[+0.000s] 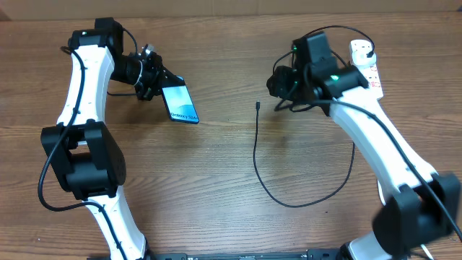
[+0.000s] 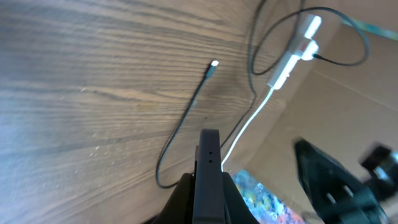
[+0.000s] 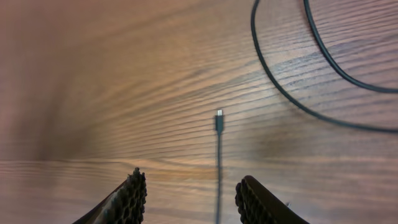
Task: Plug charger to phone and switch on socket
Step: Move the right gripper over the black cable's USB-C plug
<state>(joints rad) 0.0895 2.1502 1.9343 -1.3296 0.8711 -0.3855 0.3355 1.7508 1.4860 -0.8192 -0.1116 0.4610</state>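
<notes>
Wood tabletop (image 1: pixel 216 180), charger (image 1: pixel 255 148) tip well apart from phone (image 1: pixel 181 103) in left tool (image 1: pixel 161 84).

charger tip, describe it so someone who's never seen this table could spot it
Look at the middle of the wooden table. A thin black cable loops there; follow its straight run to the free end, the tip, lying right of the phone. It is the only loose cable end: a small black connector on bare wood.

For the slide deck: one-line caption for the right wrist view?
Open right gripper hovering over the charger's connector tip, which lies on the wooden table.
</notes>
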